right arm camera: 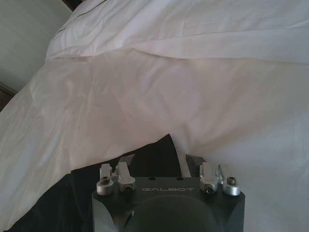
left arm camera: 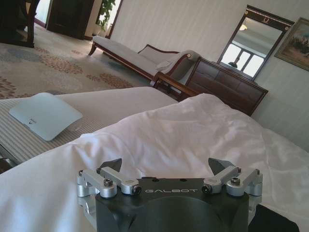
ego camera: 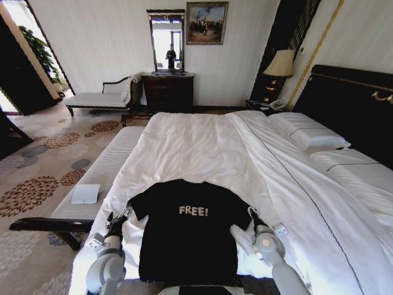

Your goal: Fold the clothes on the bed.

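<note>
Lying flat on the near end of the bed [ego camera: 202, 141], chest up: a black T-shirt [ego camera: 187, 230] with white "FREE!" lettering, collar toward the far end. Flanking it, left hand [ego camera: 127, 211] at the tip of the left sleeve and right hand [ego camera: 251, 212] at the tip of the right sleeve, both low over the white sheet.

From the left wrist: left hand [left arm camera: 165, 165] with fingers [left arm camera: 112, 166] spread apart above the white sheet; beyond, a striped bench [left arm camera: 96, 104] carrying a pale flat device [left arm camera: 46, 115], then a chaise [left arm camera: 140, 55] and a dark dresser [left arm camera: 227, 87].

From the right wrist: right hand [right arm camera: 161, 162] also spread apart, straddling the black sleeve [right arm camera: 154, 157] edge, fingers [right arm camera: 195, 159] not closed on the fabric.
</note>
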